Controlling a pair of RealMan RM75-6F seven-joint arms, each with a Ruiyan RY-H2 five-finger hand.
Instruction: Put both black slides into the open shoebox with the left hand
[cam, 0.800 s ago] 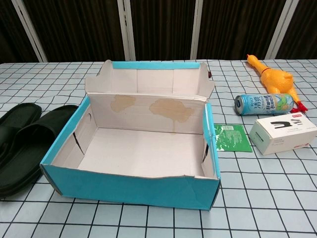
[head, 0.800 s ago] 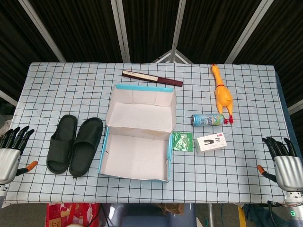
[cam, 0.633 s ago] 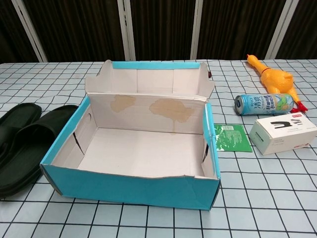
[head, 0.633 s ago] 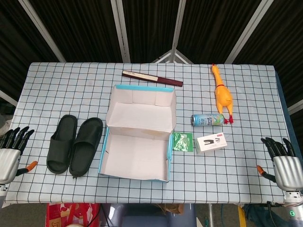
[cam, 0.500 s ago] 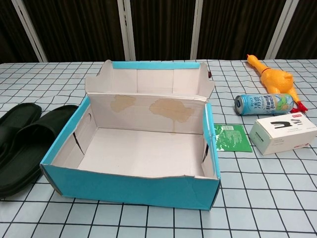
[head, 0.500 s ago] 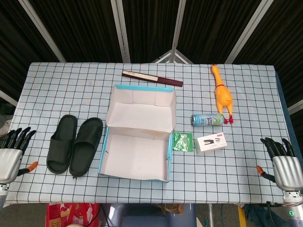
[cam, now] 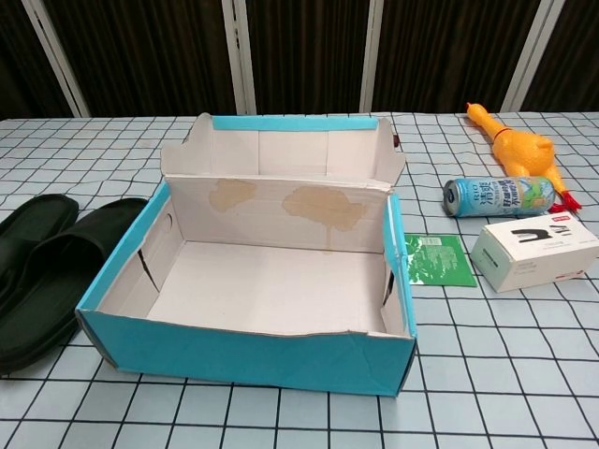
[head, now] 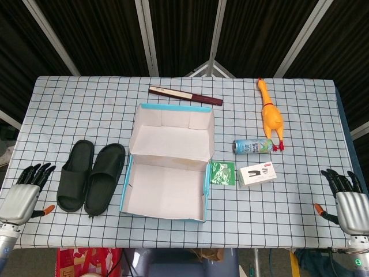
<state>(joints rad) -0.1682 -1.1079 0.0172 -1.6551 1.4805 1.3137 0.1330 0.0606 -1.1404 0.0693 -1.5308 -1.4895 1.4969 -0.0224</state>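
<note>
Your left hand (head: 23,195) is hanging at the near-left table edge, fingers spread and holding nothing, just left of the two black slides (head: 90,175). Those lie side by side on the checked tablecloth (head: 75,115), right beside the open shoebox (head: 167,190), which has nothing in it and its lid flipped up at the back. Your right hand (head: 347,203) sits at the near-right edge, fingers apart too, nothing in it. To the right of the box you've got a green packet (head: 222,172), a small white box (head: 258,173), a drink can (head: 252,145) on its side and a rubber chicken (head: 270,117). Behind the box there's a dark red thing, maybe a folded fan (head: 185,95), hard to tell.
</note>
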